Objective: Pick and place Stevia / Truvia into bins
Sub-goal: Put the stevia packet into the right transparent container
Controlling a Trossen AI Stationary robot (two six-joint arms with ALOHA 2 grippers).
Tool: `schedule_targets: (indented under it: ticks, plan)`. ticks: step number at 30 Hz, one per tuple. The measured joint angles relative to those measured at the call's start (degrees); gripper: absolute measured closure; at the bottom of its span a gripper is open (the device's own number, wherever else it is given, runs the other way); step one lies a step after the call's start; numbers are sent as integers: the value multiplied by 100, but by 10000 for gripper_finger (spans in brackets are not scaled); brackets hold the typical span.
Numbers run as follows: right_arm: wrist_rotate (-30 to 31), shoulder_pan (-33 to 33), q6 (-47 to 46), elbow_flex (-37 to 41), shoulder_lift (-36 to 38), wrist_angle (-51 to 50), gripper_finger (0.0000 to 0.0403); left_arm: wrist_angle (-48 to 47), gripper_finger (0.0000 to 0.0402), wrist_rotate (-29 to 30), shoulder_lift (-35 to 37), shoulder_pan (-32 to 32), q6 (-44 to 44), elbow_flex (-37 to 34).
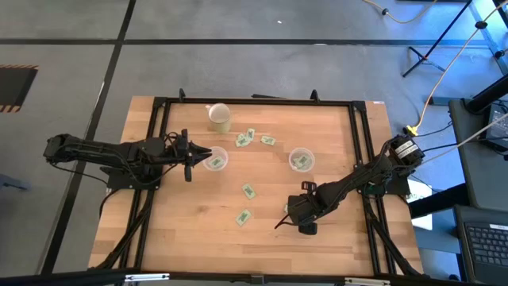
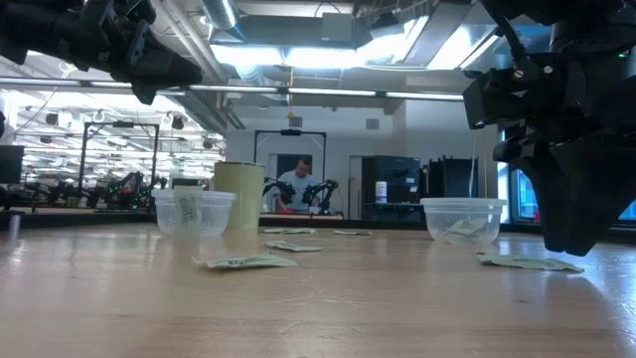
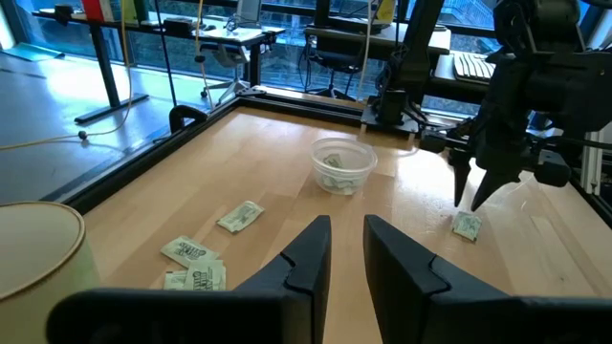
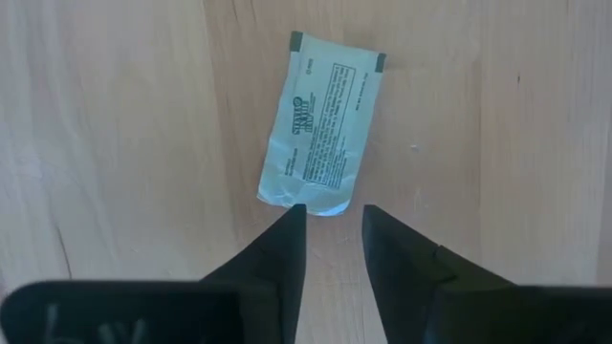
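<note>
Pale green-and-white Stevia packets lie flat on the wooden table: four (image 1: 251, 137) near the far side, one (image 1: 248, 191) mid-table and one (image 1: 243, 216) nearer. My right gripper (image 4: 332, 218) is open and points down, with its fingertips just over the near end of another packet (image 4: 322, 124). In the low view this gripper (image 2: 564, 242) hangs just above that packet (image 2: 532, 264). My left gripper (image 3: 346, 234) is open by a narrow gap and empty. It is held high over the left clear cup (image 1: 215, 161), which has a packet inside. The right clear cup (image 1: 301, 160) also holds packets.
An opaque cream cup (image 1: 220, 117) stands upright near the far edge, behind the left clear cup. A black frame (image 1: 254, 101) borders the table. Bare wood lies along the near side. A person shows in the room far behind the table (image 2: 295, 184).
</note>
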State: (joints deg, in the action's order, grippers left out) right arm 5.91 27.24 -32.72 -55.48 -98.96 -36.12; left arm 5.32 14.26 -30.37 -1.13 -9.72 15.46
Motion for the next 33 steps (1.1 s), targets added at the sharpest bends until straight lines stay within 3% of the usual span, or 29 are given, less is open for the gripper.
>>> schedule_targets:
  ticks: [9,15,22,33]
  plan:
    - [3,0,-62,0,2,5,201,0,341,0,0,0,0,0]
    - [7,31,-1,0,2,266,170,-1,341,0,0,0,0,0]
    - [9,28,-44,49,-69,222,176,-2,341,0,0,-2,0,0]
    - [48,13,-176,278,-57,431,238,-40,341,0,0,0,0,2]
